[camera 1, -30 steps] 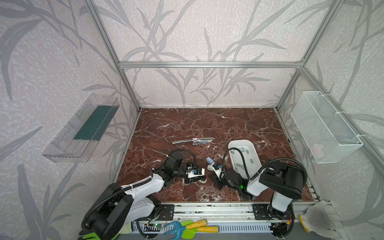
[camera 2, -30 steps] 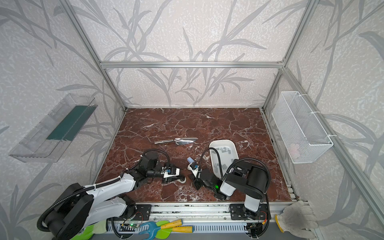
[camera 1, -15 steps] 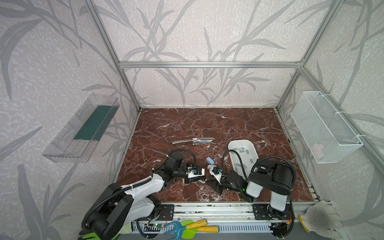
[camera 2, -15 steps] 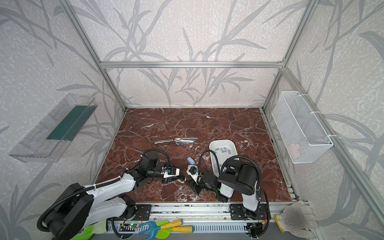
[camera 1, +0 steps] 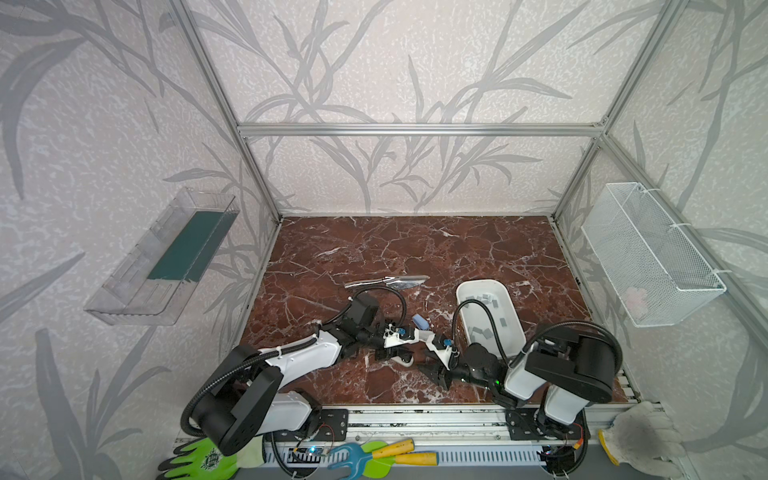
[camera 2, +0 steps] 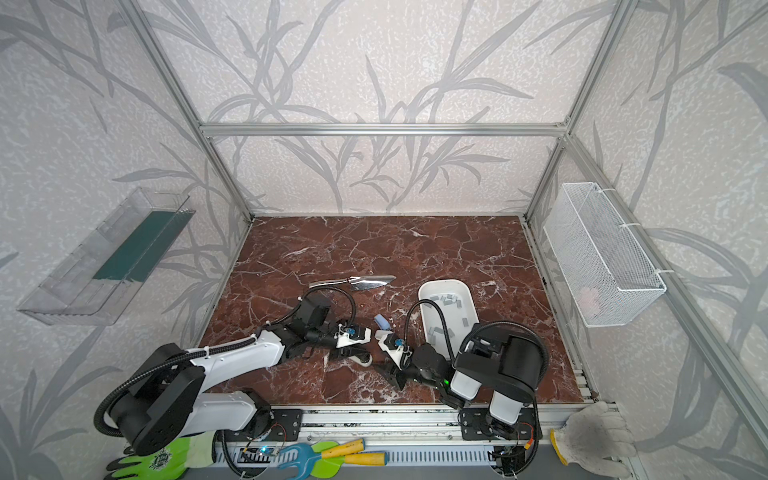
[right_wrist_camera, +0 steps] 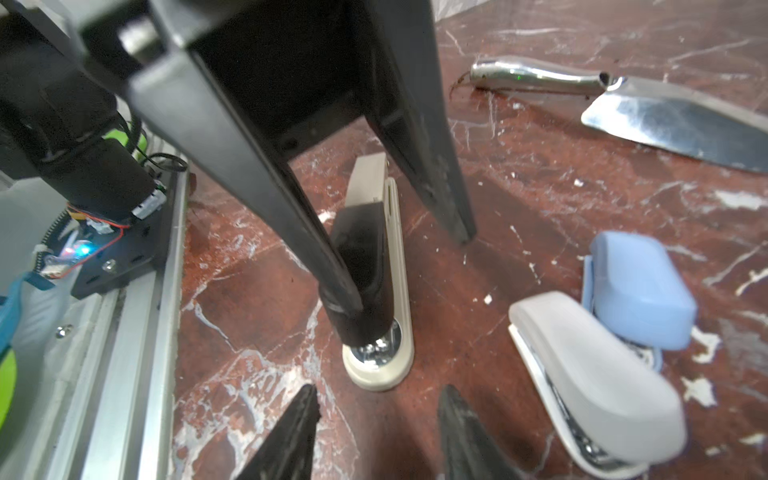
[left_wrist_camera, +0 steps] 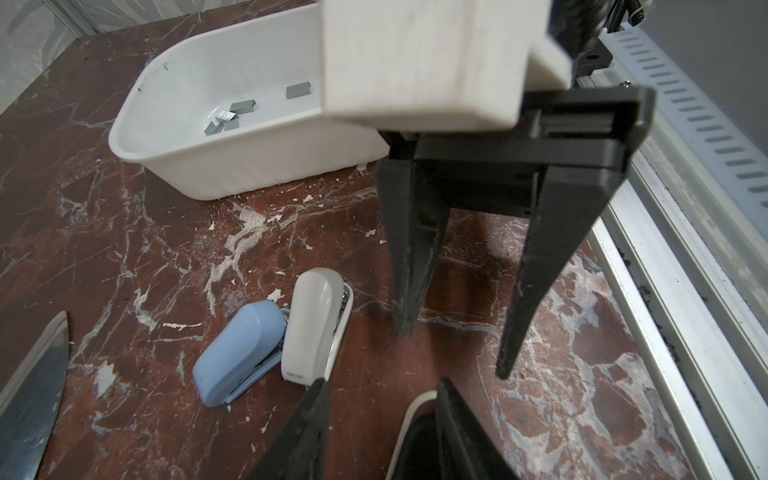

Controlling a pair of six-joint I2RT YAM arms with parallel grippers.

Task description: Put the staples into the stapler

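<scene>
Low and centre in a top view: straddling the black stapler with the left gripper, jaws parted, touching its top with one finger, clear of it with the other. Opposite, holding the right gripper about half open on nothing. Right of centre, spotting the staples loose in the tray. Nearby, blue stapler against white stapler; higher up the frame, a knife.
</scene>
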